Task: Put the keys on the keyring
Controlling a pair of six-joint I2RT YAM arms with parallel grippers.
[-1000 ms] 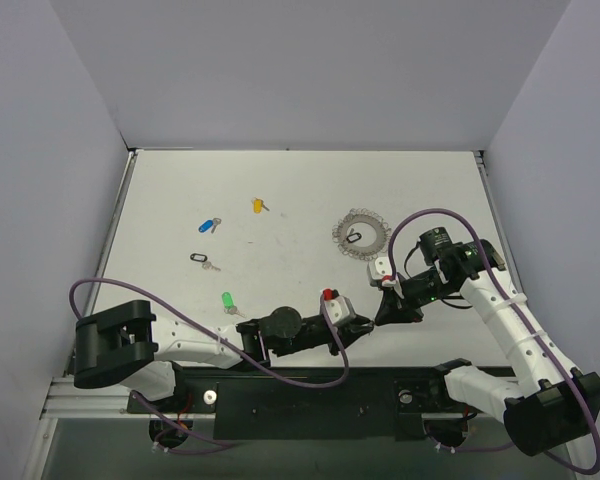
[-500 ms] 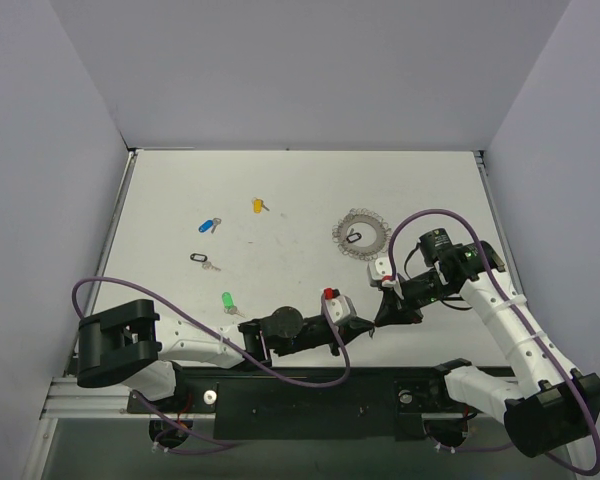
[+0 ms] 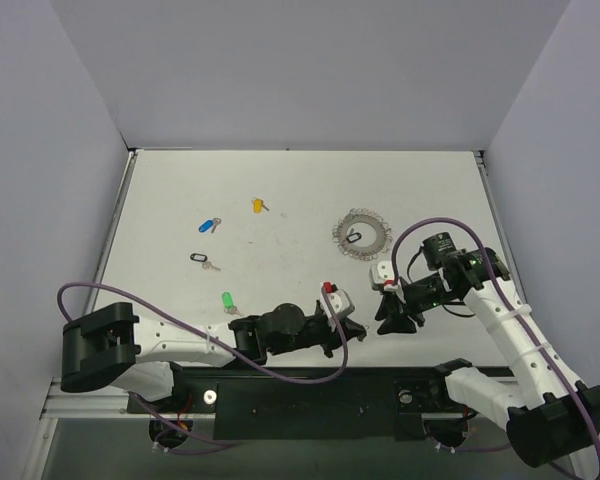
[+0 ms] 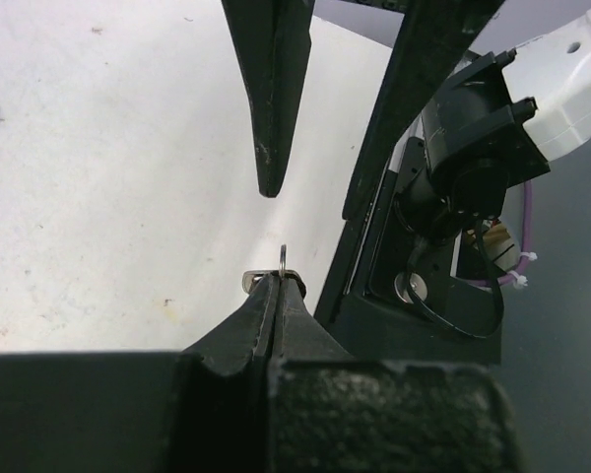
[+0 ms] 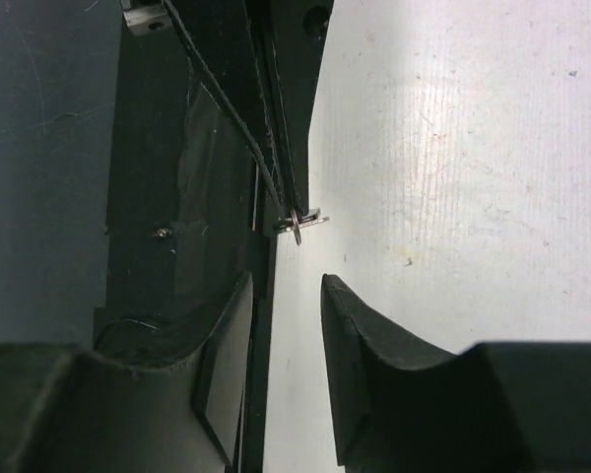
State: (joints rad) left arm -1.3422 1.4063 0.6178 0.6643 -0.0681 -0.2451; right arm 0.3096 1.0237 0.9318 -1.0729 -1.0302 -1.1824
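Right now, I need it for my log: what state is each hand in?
Left hand: closed on a small metal piece.
Right hand: open, empty.

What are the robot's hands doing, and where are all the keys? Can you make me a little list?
left hand: shut on a small silvery metal piece; too small to tell what it is
right hand: open, holding nothing, pointing at the left hand's tip
keyring: lying flat on the table, far right
black key: inside the keyring's circle
loose keys on the left: blue key, yellow key, second black key, green key
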